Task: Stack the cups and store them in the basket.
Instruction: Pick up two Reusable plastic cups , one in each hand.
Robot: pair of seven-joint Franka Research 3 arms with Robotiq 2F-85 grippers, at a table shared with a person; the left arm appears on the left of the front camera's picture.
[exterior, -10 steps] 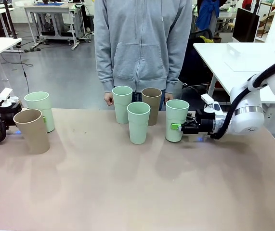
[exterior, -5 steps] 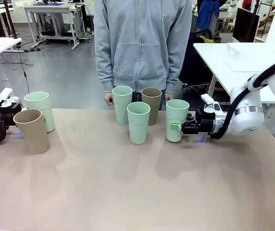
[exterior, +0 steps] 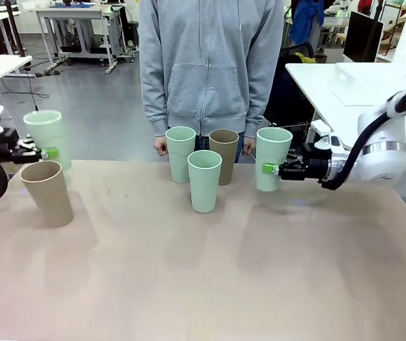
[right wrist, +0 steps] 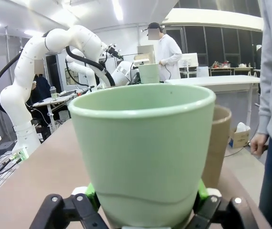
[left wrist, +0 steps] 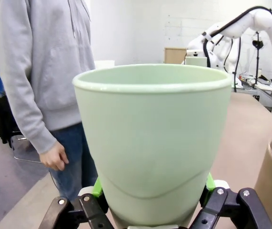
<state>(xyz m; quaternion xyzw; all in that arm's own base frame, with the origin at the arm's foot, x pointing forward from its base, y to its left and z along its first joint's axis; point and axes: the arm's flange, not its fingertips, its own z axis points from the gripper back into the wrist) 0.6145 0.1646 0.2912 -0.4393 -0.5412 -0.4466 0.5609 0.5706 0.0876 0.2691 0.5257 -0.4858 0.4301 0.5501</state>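
The left jaws are closed on a pale mint cup [exterior: 45, 135], their green pads [left wrist: 97, 187] pressed against opposite sides of its lower wall. The cup is upright and held clear of the table [exterior: 188, 270], near the far left corner. Just in front of it and lower, a tan cup [exterior: 47, 193] stands on the table, apart from the held one.

The right jaws grip a second mint cup [exterior: 273, 158] in the same way, low on its wall, with a green pad [exterior: 270, 168] showing on the near side. This cup is upright too and appears raised a little above the table on the right side, near the far edge.

Between the two arms, three more cups stand grouped at the middle of the far edge: a mint cup at the back left [exterior: 180, 153], a tan cup at the back right [exterior: 224, 155], and a mint cup in front of them [exterior: 205, 180]. None of the cups is stacked.

A person in a grey hooded top [exterior: 210, 64] stands at the far side right behind this group, with both hands hanging at the table's edge.
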